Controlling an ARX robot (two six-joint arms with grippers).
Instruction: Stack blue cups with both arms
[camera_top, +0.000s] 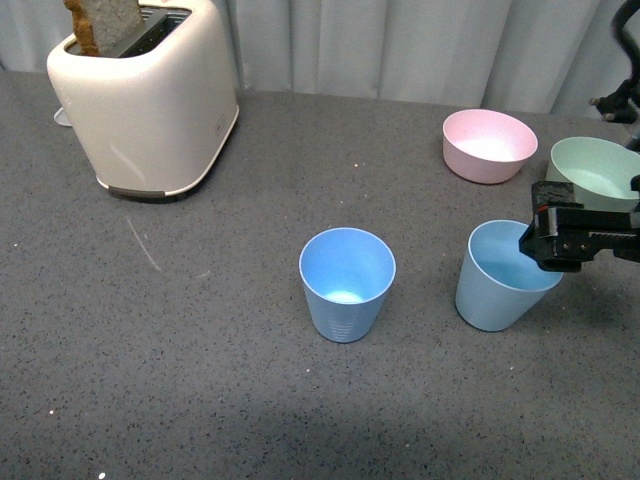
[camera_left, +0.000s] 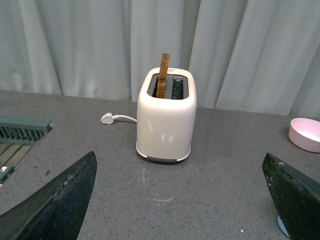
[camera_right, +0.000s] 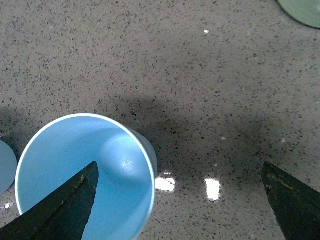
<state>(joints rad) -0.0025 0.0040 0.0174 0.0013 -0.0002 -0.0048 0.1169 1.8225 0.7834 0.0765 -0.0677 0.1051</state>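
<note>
Two light blue cups stand on the grey speckled counter. One cup (camera_top: 347, 283) is upright at the middle. The other cup (camera_top: 500, 275) is to its right and leans a little. My right gripper (camera_top: 575, 235) hangs open at that cup's rim. In the right wrist view, one finger (camera_right: 60, 210) reaches over the mouth of this cup (camera_right: 85, 175); the other finger (camera_right: 295, 200) is far off over bare counter. The left gripper (camera_left: 180, 200) is open and empty above the counter, outside the front view. A sliver of a blue cup (camera_left: 282, 225) shows by one of its fingers.
A cream toaster (camera_top: 145, 95) with a slice of bread stands at the back left. A pink bowl (camera_top: 488, 145) and a green bowl (camera_top: 592, 172) sit at the back right, close behind the right gripper. A green rack (camera_left: 20, 132) lies at the counter's edge.
</note>
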